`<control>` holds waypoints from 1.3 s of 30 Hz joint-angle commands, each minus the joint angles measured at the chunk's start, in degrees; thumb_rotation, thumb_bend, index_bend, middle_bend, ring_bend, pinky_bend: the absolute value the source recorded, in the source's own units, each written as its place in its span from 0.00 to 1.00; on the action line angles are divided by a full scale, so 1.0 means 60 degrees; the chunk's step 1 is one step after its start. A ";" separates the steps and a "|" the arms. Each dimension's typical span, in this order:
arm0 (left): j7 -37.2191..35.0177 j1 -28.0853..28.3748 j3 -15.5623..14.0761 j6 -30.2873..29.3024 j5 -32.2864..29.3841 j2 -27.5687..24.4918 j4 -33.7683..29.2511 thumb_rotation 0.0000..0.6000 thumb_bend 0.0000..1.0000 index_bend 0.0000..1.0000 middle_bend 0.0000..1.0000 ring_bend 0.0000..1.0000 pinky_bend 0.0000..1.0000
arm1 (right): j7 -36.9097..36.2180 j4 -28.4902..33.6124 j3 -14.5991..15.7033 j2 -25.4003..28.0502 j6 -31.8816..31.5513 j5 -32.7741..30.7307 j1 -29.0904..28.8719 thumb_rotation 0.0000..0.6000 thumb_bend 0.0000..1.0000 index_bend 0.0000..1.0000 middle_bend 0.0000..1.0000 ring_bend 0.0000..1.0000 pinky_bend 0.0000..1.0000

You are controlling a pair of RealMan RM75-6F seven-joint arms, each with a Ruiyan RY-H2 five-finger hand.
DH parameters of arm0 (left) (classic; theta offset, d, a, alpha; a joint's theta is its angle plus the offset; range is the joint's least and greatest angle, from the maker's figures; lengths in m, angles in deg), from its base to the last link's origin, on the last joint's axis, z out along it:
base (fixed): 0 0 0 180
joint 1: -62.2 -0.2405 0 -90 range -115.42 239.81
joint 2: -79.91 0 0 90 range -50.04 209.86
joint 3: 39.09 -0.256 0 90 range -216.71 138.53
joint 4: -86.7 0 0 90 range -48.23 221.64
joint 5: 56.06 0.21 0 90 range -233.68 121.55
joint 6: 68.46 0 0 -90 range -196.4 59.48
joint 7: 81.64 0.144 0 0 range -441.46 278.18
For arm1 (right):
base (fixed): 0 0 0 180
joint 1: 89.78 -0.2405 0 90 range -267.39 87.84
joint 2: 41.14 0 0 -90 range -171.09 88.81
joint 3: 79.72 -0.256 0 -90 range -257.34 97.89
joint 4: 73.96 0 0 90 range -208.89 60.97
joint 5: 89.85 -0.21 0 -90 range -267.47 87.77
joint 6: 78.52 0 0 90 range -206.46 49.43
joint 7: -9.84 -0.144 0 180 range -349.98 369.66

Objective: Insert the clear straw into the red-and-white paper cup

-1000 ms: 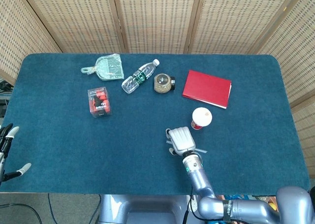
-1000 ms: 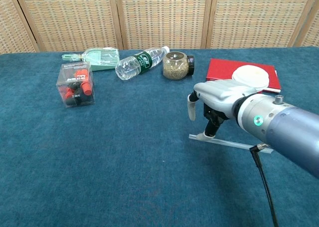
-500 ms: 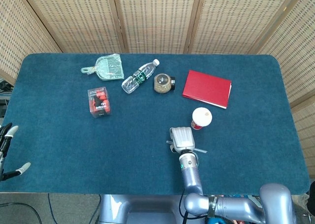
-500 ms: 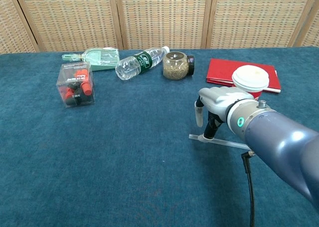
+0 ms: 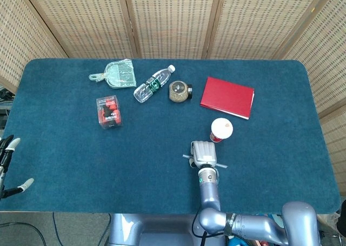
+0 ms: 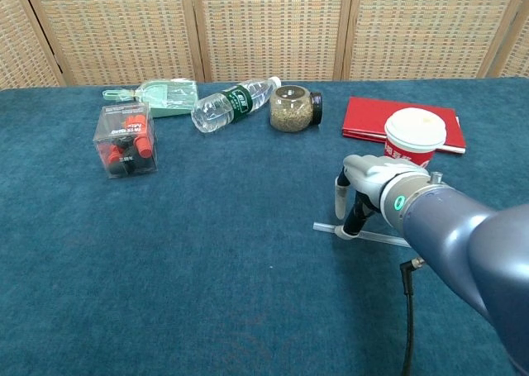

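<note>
The clear straw [image 6: 376,238] lies flat on the blue cloth, seen in the head view as a thin line [image 5: 219,164] under my right hand. My right hand [image 6: 364,188] stands over the straw's left end, fingers pointing down. The thumb tip touches the straw while a finger hangs apart from it. From above, the same hand [image 5: 203,152] sits just below and left of the red-and-white paper cup [image 5: 221,130]. The cup [image 6: 414,136] stands upright with a white lid, behind the hand. My left hand [image 5: 8,165] hangs at the far left edge, fingers spread, holding nothing.
A red book [image 5: 227,97] lies behind the cup. Further back are a jar [image 5: 180,91] on its side, a water bottle [image 5: 153,84] lying down, a pale green dustpan [image 5: 116,74] and a clear box [image 5: 108,111] with red contents.
My right hand has shifted a little to the right along the straw and turned narrower toward the cameras. The straw and cup have not moved.
</note>
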 commanded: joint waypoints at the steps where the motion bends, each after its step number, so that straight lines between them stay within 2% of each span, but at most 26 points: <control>1: 0.0004 0.0007 0.0001 0.0009 -0.0002 0.0004 -0.0005 1.00 0.17 0.00 0.00 0.00 0.00 | -0.0120 -0.0086 0.0113 -0.0031 0.0020 0.0023 0.0005 1.00 0.38 0.55 1.00 0.95 1.00; 20: -0.0096 0.0009 0.0012 -0.0041 0.0023 0.0029 0.0060 1.00 0.17 0.00 0.00 0.00 0.00 | -0.0589 -0.0664 0.0615 -0.0119 0.0297 0.0458 0.0051 1.00 0.41 0.58 1.00 0.95 1.00; 28: -0.0117 -0.0007 0.0022 -0.0085 0.0019 0.0046 0.0075 1.00 0.17 0.00 0.00 0.00 0.00 | -0.0819 -0.0658 0.0862 -0.0093 0.0405 0.0859 0.0118 1.00 0.55 0.66 1.00 0.95 1.00; 35: -0.0155 0.0006 0.0032 -0.0048 -0.0024 0.0030 0.0068 1.00 0.17 0.00 0.00 0.00 0.00 | -0.1137 -0.0227 0.1083 0.0177 0.0527 0.1348 0.0257 1.00 0.57 0.70 1.00 0.95 1.00; 39: -0.0242 0.0023 0.0044 -0.0008 -0.0060 0.0006 0.0083 1.00 0.17 0.00 0.00 0.00 0.00 | -0.2076 0.0790 0.1355 0.0924 0.0826 0.2498 0.0541 1.00 0.58 0.72 1.00 0.95 1.00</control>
